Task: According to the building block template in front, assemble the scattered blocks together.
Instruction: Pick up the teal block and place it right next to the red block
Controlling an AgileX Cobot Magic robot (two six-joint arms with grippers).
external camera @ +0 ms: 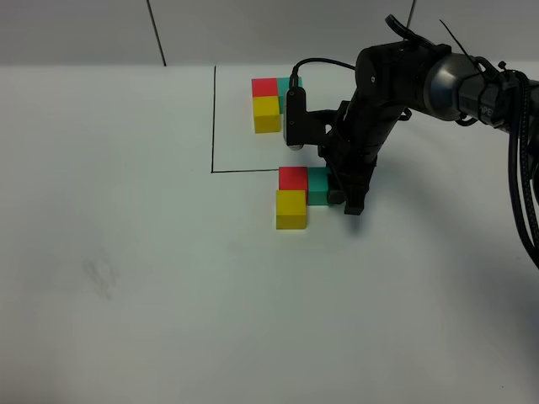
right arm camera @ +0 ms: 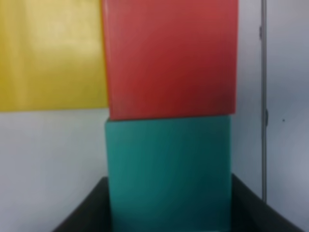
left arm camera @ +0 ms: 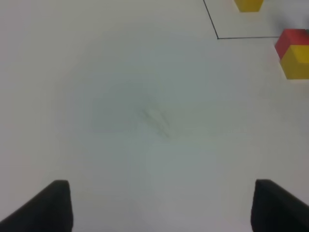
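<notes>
The building block template [external camera: 271, 102] is a red, teal and yellow cluster at the back, inside a thin black outline [external camera: 214, 126]. In front of it, the scattered red cube [external camera: 292, 178], teal cube [external camera: 317, 185] and yellow cube [external camera: 290, 210] touch in the same L shape. My right gripper [external camera: 339, 190] is down at the teal cube's right side. In the right wrist view its jaws [right arm camera: 169, 212] hug the teal cube [right arm camera: 169, 159], which presses against the red cube [right arm camera: 171, 58], with the yellow cube [right arm camera: 50, 53] beside it. My left gripper [left arm camera: 161, 208] is open and empty over bare table.
The white table [external camera: 126, 278] stretches left and front. The right arm and its cables [external camera: 522, 168] hang over the right side. In the left wrist view the red cube [left arm camera: 291, 38] and yellow cube [left arm camera: 296, 64] sit at the picture's edge, near the outline corner [left arm camera: 218, 37].
</notes>
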